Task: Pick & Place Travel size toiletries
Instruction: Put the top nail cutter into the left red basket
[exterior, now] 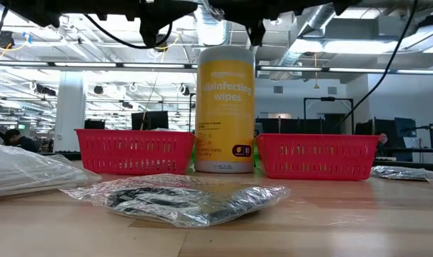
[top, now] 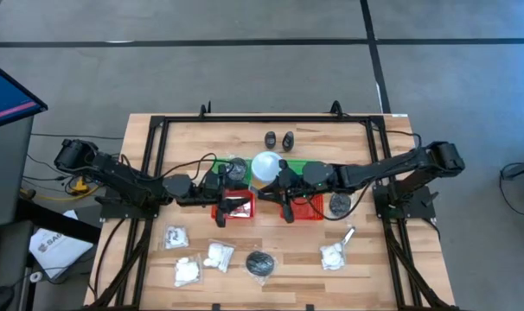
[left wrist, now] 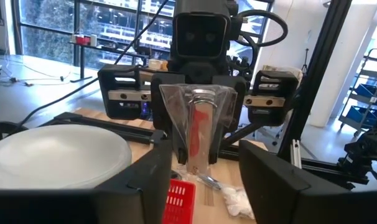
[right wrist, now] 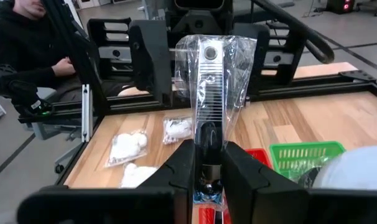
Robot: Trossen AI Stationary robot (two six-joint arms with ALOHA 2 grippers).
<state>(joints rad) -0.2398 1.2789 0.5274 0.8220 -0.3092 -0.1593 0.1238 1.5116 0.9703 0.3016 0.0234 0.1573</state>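
Your right gripper (right wrist: 208,167) pinches a wrapped silvery nail clipper over the red trays (top: 309,210); left gripper's (left wrist: 204,171) fingers spread.

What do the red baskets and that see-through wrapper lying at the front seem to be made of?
The red baskets look like moulded plastic: even matt colour, thin slotted walls that light passes through. The front wrapper seems to be thin clear plastic film: it is crinkled, shows bright glints, and dark contents show through it. The table under them looks like pale, smooth-finished wood, with visible grain.
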